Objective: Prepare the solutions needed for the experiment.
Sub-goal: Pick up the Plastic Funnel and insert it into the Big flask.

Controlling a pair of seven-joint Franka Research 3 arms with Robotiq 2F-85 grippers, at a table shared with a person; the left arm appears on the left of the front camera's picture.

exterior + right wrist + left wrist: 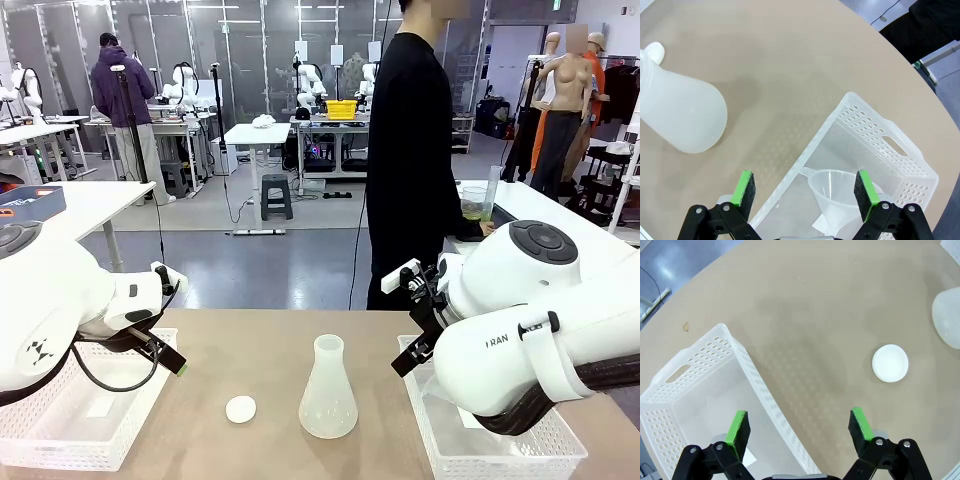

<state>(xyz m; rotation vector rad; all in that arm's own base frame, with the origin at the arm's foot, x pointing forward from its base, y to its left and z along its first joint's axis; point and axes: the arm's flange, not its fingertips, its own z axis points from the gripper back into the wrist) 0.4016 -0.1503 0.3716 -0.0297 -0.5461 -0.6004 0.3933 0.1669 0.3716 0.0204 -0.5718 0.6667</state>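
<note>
A frosted white conical flask (328, 395) stands upright in the middle of the table, with a small white round cap (240, 408) lying to its left. My left gripper (800, 422) hangs open above the right wall of the left basket (700, 390), holding nothing; the cap (890, 363) lies beyond it. My right gripper (806, 185) is open above the left wall of the right basket (880, 135), also holding nothing. The flask (682, 120) stands to one side of it. On a side table at the far right, a clear cup holds pale yellow-green solution (473, 208).
A clear funnel (832, 192) lies in the right basket (490, 445). The left basket (80, 400) sits at the table's near left. A person in black (405, 150) stands at the far edge, a hand at the side table by the cup.
</note>
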